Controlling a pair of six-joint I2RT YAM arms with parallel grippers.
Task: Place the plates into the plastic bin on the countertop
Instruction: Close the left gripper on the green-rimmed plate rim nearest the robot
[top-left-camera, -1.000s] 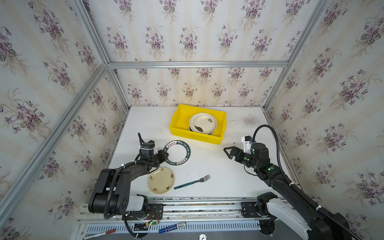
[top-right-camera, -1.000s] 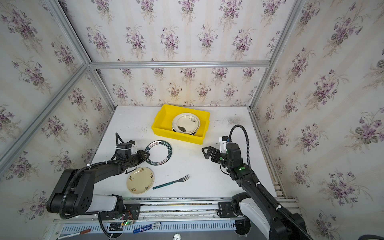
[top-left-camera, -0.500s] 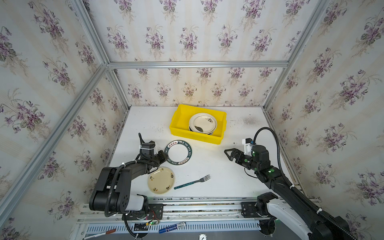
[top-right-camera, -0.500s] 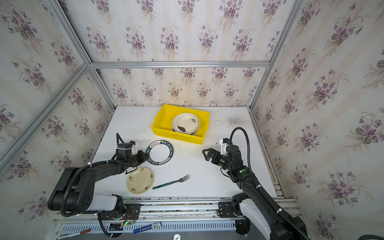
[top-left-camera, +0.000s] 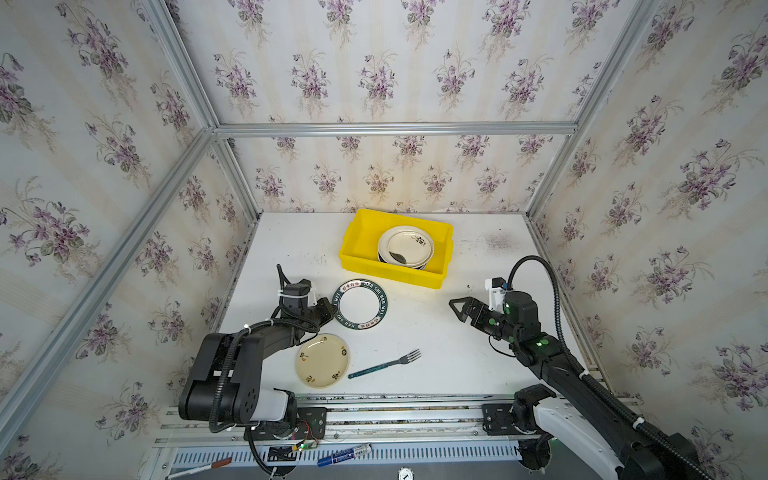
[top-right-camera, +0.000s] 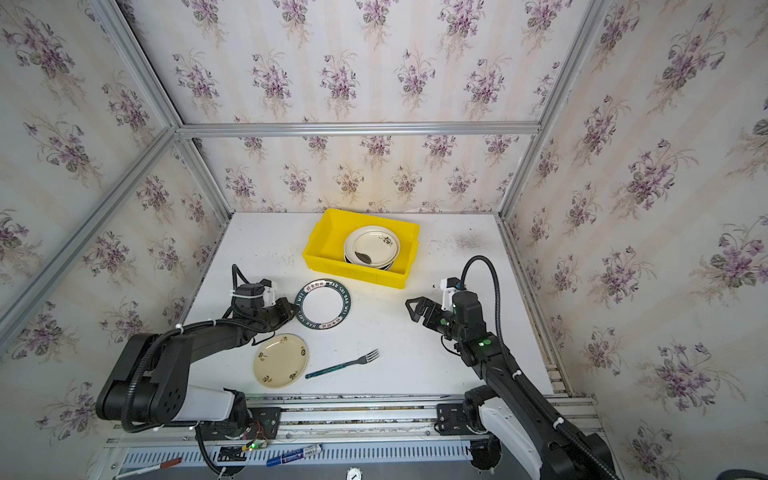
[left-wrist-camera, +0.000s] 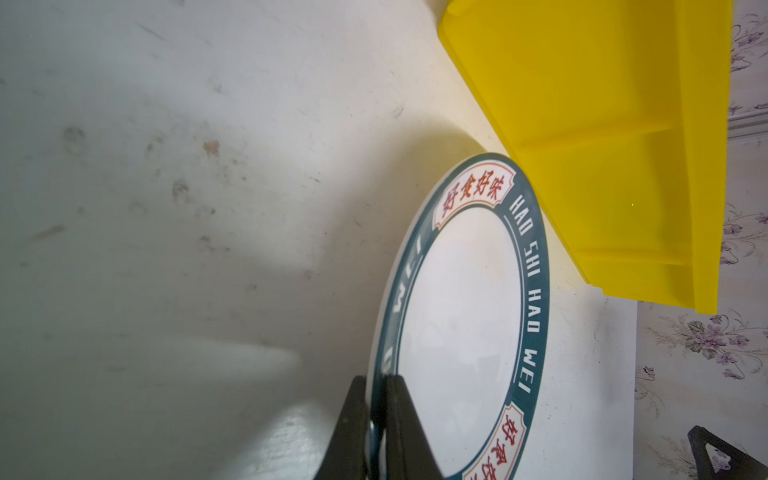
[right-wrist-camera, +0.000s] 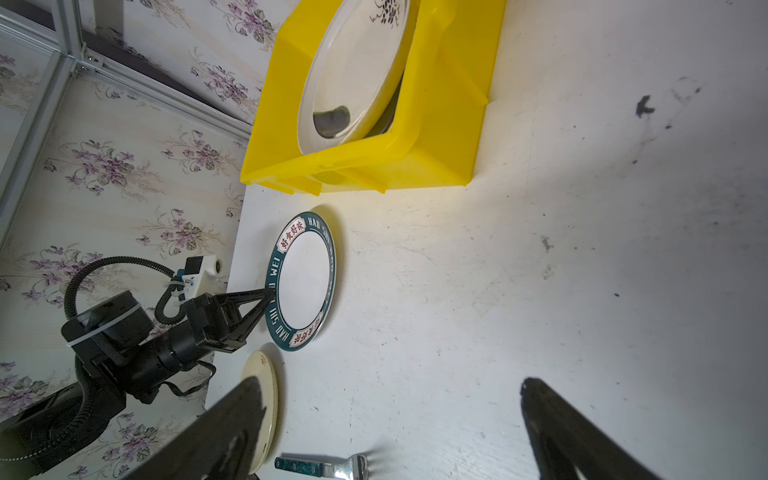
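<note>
A white plate with a dark teal rim (top-left-camera: 360, 304) (top-right-camera: 323, 304) lies on the white countertop (top-left-camera: 436, 336), just in front of the yellow plastic bin (top-left-camera: 390, 274) (top-right-camera: 353, 270). My left gripper (top-left-camera: 330, 307) (left-wrist-camera: 376, 382) is shut on this plate's left rim, one finger above and one below. A cream plate (top-left-camera: 323, 360) (top-right-camera: 281, 360) lies nearer the front. Stacked plates (top-left-camera: 406, 245) (right-wrist-camera: 353, 70) sit in the bin's right half. My right gripper (top-left-camera: 457, 309) (right-wrist-camera: 390, 386) hovers open and holds nothing, to the right of the bin's front corner.
A teal-handled fork (top-left-camera: 384, 364) (right-wrist-camera: 324, 465) lies to the right of the cream plate. Floral walls with aluminium rails enclose the countertop on three sides. The bin's left half (top-right-camera: 332, 241) holds nothing.
My left gripper's jaws have closed onto the rim of the teal-rimmed plate. The plate and the right arm have hardly moved.
</note>
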